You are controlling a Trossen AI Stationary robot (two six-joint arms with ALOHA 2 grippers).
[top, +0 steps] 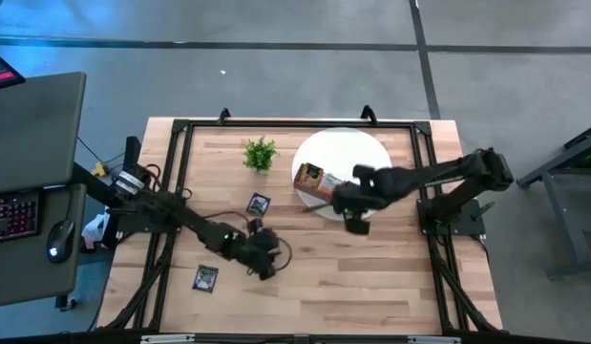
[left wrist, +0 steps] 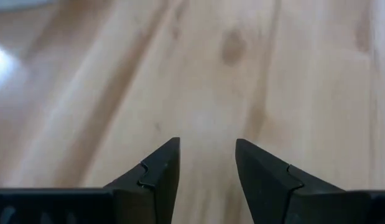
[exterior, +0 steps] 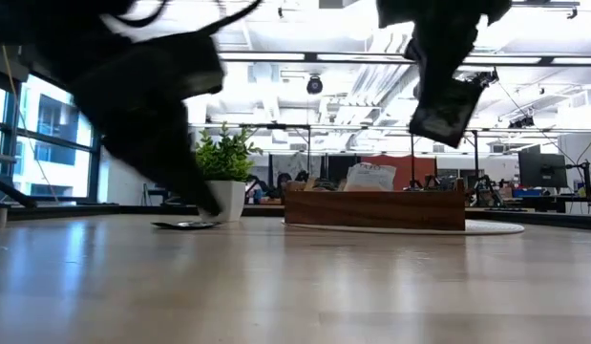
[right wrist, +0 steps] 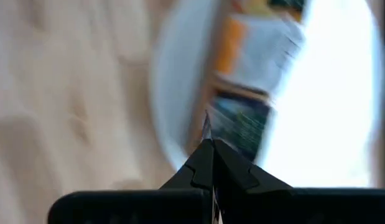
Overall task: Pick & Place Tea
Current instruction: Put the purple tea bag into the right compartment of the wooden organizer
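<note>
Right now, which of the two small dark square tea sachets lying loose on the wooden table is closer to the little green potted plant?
The dark sachet just below the plant; the other sachet lies far nearer the table's front edge.

Right gripper has its two dark fingers pressed together at the tips, maybe with a thin edge pinched between them, hard to say. Past it there's the white plate on the wooden desk, all smeared. On the plate a dark sachet and an orange-and-white one lie just beyond the fingertips.
</note>
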